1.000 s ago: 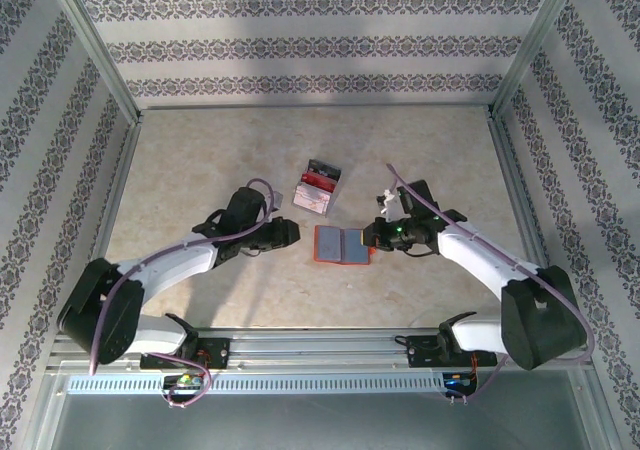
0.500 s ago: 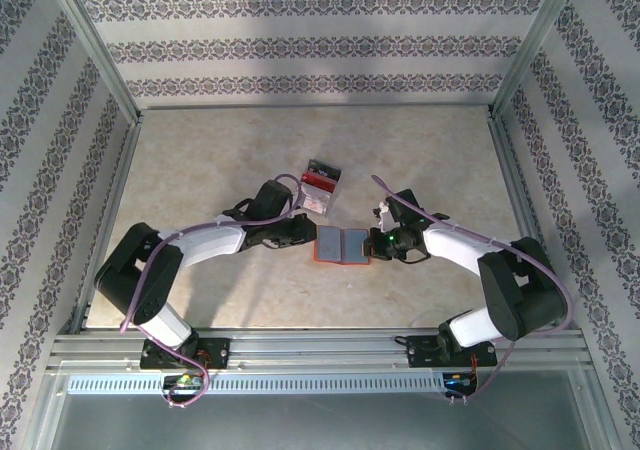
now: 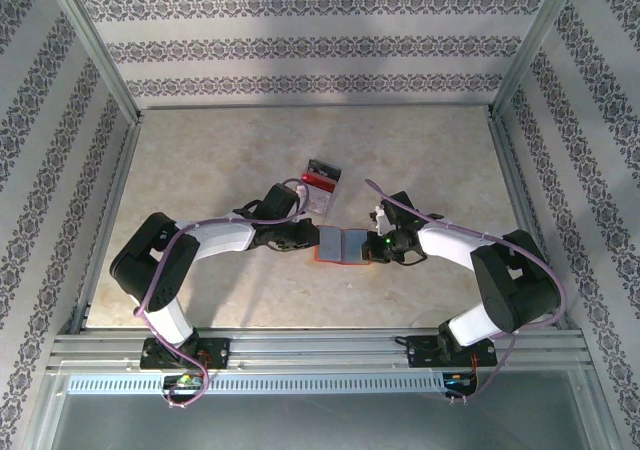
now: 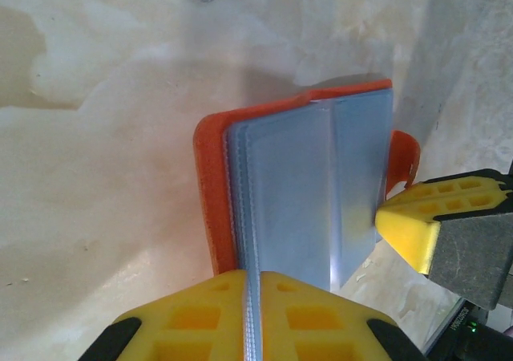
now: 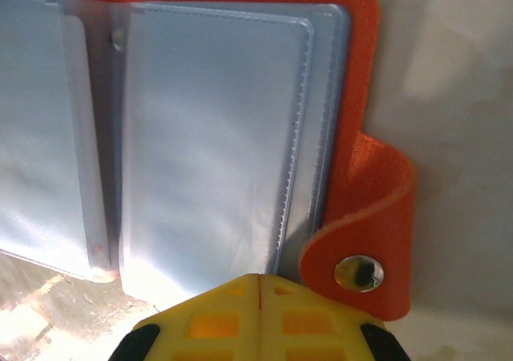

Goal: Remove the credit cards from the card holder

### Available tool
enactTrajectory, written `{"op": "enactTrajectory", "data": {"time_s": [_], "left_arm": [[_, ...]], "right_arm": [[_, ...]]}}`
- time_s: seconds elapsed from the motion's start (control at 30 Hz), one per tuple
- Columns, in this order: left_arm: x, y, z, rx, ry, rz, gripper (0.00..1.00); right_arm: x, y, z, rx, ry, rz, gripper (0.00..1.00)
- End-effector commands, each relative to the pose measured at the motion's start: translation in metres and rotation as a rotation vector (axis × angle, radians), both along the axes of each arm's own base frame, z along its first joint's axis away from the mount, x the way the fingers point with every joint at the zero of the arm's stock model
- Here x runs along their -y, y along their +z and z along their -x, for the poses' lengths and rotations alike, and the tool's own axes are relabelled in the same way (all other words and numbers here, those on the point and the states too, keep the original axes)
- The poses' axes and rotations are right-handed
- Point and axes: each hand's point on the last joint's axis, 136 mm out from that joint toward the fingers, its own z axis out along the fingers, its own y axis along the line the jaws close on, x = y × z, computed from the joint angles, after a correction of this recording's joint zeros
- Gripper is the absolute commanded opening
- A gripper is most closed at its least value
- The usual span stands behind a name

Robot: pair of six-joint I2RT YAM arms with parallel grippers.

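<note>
The card holder (image 3: 342, 246) lies open on the table, orange-red outside with grey-blue pockets (image 5: 216, 136) and a rounded snap tab (image 5: 369, 241). My left gripper (image 3: 311, 238) is at its left edge. Its yellow fingers (image 4: 192, 313) are shut on one thin grey-blue pocket leaf (image 4: 255, 297), which stands on edge between them. My right gripper (image 3: 374, 249) is shut, with its tips (image 5: 258, 297) at the holder's right edge beside the tab. Its yellow finger (image 4: 409, 225) touches the right pocket. The credit cards can't be seen, though the pockets look see-through.
A clear plastic box with red contents (image 3: 320, 178) lies just behind the holder, close to my left wrist. Metal frame rails (image 3: 320, 345) run along the near edge, and patterned walls (image 3: 320, 50) close in the table's sides and back.
My left arm swung right to the holder and its gripper shut on the pocket leaf. My right gripper stayed shut and came down against the holder's edge.
</note>
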Motion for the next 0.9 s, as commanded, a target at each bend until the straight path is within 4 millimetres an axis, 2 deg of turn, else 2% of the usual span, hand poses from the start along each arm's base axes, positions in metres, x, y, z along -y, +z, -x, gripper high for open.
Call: {"op": "enactTrajectory", "data": {"time_s": [0.0, 0.33, 0.5, 0.63, 0.87], "left_arm": [[0.011, 0.001, 0.000, 0.006, -0.036, 0.005, 0.13], [0.016, -0.007, 0.003, -0.017, -0.050, 0.005, 0.13], [0.021, -0.003, 0.002, -0.006, -0.062, 0.016, 0.13], [0.019, -0.007, 0.002, -0.009, -0.060, -0.002, 0.13], [0.016, -0.015, 0.004, -0.024, -0.054, -0.022, 0.13]], "right_arm": [[0.007, -0.013, 0.007, -0.022, 0.016, 0.073, 0.00], [0.007, -0.015, 0.008, -0.030, 0.022, 0.084, 0.00], [0.004, -0.013, 0.007, -0.031, 0.024, 0.071, 0.00], [0.001, 0.001, 0.003, 0.000, 0.020, 0.048, 0.00], [0.013, 0.042, -0.007, 0.100, -0.023, 0.069, 0.01]]}}
